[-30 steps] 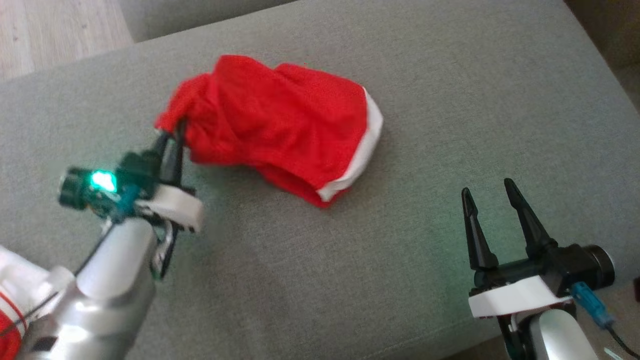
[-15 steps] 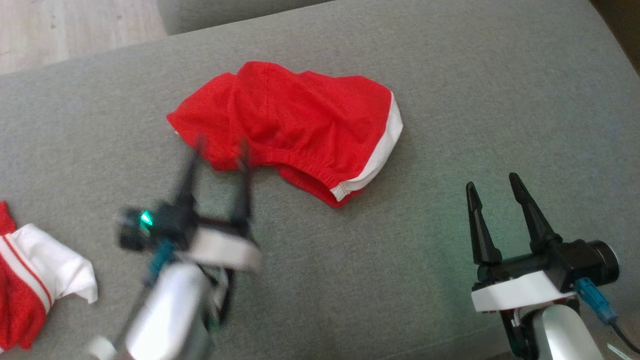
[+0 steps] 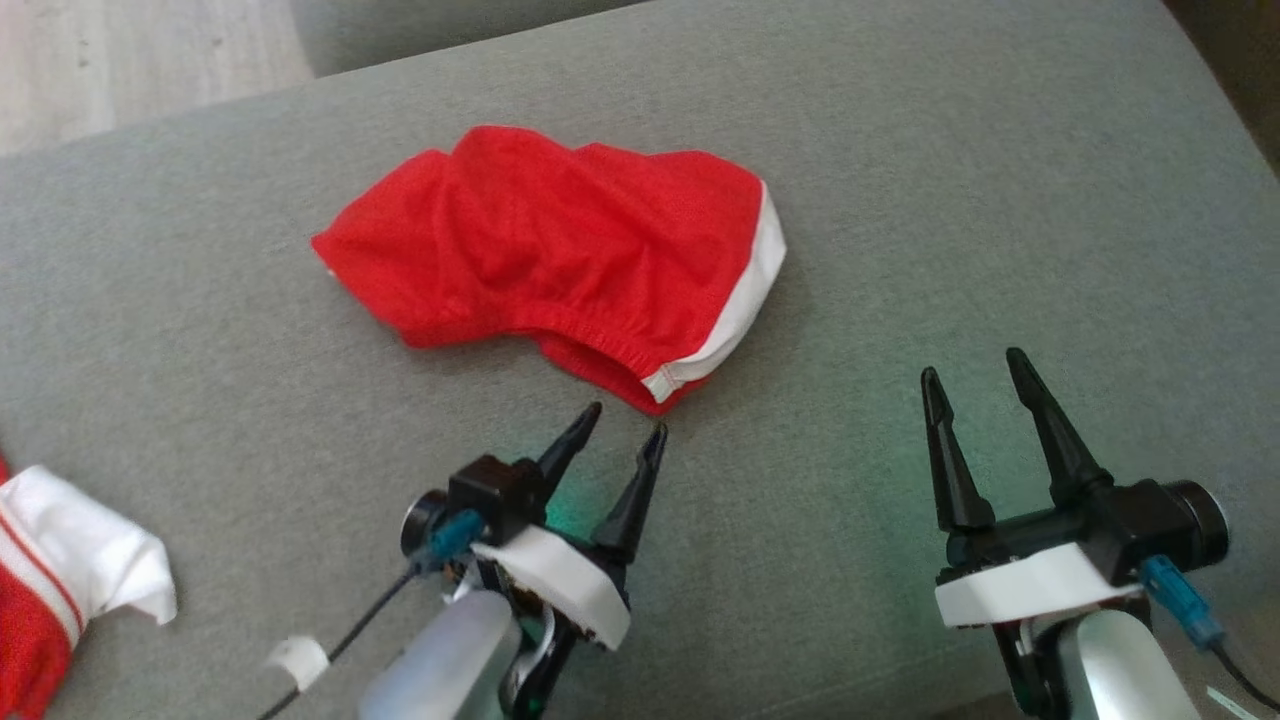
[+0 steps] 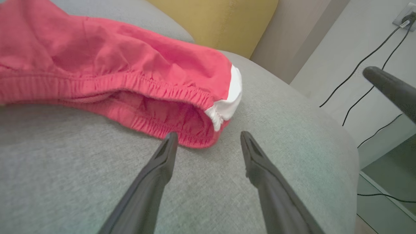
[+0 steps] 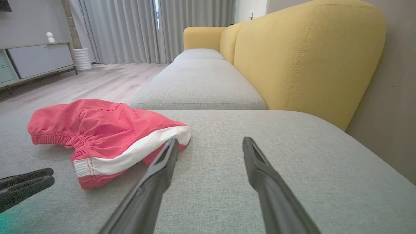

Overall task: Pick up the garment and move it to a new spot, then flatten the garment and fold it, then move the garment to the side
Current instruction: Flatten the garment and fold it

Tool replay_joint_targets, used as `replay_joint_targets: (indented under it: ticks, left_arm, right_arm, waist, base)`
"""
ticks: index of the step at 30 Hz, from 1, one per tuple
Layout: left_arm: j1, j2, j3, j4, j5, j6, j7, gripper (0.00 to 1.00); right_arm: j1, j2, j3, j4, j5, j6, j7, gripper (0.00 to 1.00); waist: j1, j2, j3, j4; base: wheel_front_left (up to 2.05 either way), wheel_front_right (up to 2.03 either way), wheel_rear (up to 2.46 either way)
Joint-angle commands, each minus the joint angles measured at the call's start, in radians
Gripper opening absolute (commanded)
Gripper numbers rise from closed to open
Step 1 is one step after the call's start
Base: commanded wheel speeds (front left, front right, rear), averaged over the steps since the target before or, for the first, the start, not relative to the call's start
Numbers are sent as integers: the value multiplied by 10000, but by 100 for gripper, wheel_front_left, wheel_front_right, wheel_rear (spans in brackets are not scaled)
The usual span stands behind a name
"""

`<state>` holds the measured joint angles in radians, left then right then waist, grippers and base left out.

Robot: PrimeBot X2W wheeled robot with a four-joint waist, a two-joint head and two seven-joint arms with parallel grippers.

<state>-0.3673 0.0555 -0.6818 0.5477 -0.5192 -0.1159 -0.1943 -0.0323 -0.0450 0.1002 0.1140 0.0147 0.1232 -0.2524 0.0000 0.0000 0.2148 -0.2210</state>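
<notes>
Since a second ago the left gripper (image 3: pixel 628 417) has let go of the garment (image 3: pixel 560 250) at its left end and swung across to the near side; the cloth has slumped flat where it was dropped (part of the shift is the head camera itself turning).

From the head, the red garment lies mid-way across the grey sofa cushion (image 3: pixel 950 180), its long axis running left to right, with the white band at the right end. The left gripper's fingers stand spread and empty, tips just short of the near white-trimmed corner. The right gripper (image 3: pixel 972 362), also spread and empty, sits well off to the right, so the left arm is the nearer one. A second garment (image 3: pixel 70 590), red and white, is cut off at the lower left edge.

From the left wrist, the elastic waistband gapes open straight ahead of the fingers (image 4: pixel 169 146), the corner lying between their tips but not touched.

From the right wrist, the garment lies ahead and to the left, partly behind one finger; a yellow backrest (image 5: pixel 308 58) rises beyond. How many layers are bunched underneath is hard to tell.
</notes>
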Motion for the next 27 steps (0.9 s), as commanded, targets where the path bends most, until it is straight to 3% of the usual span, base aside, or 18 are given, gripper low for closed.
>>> replay_joint_targets:
  ticks: [1,8,17,20,27]
  left_arm:
    - [-435,-39,170,6,-180,-52,-10,100]
    - [-963,-50,-317,672,-1116,-65,-82,100]
    - [-1488,-51,-758,1110,-1564,0,-381,99]
    - [-1650,-52,-858,1163,-1596,23,-511,0]
    - [-1917,-52,-1011,1050,-1311,43,-656,0]
  right_arm:
    - [-301,-53,237,-273,-21,75,-94,100]
    - [-289,-53,294,-263,136,75,-94,100]
    - [-319,-52,332,-249,195,75,-94,100]
    - [-324,-52,348,-230,193,75,-94,100]
    - [-233,-52,331,-157,141,75,-94,100]
  waist:
    - [0,0,40,-169]
    - [0,0,128,-552]
    - [0,0,211,-747]
    - [0,0,198,-790]
    - [0,0,-19,-824]
  base:
    - [0,0,0]
    - [0,0,0]
    - [0,0,0]
    - [0,0,0]
    - [0,0,0]
